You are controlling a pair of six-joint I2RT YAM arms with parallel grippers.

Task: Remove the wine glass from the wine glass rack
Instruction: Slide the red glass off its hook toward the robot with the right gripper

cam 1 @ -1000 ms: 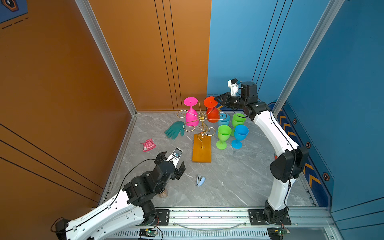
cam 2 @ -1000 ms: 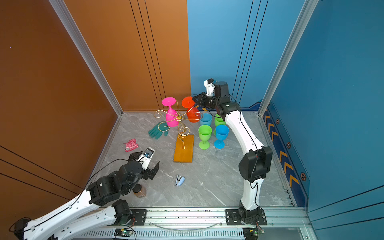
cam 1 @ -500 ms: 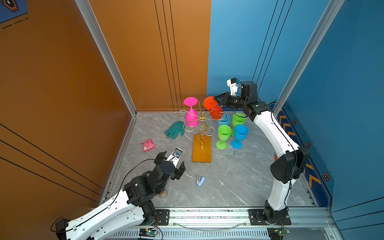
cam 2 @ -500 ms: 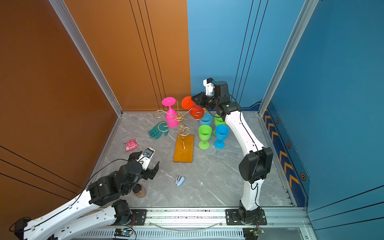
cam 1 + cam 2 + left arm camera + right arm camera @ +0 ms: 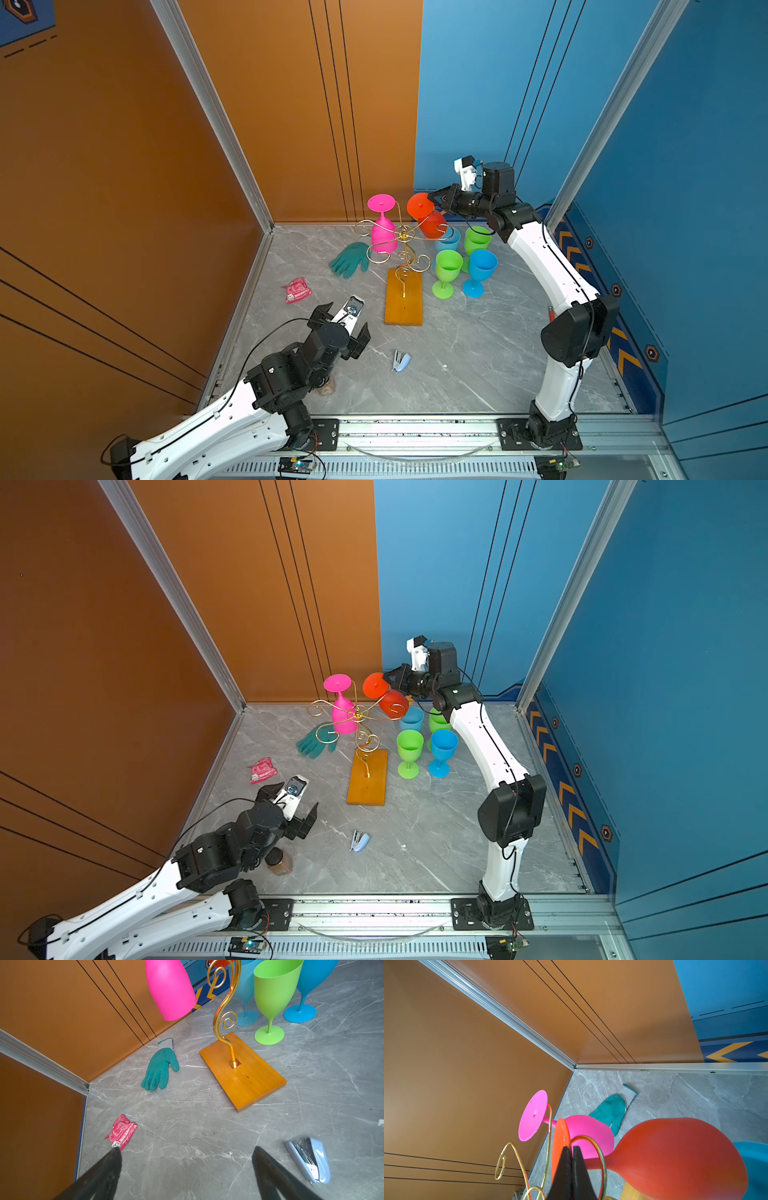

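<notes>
Teal glove, crumpled pink wrapper, pale blue stapler on grey marble tabletop

The wine glass rack is gold, its base orange-brown, with a pink glass and red glass.

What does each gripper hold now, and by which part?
The right gripper is shut on the orange wine glass, at the edge of its round foot. The left gripper is open and holds nothing.

Light: bright, even, from overhead.
Shadows: I see faint, soft ones on the tabletop.
Blur: left gripper, right gripper soft up close.
</notes>
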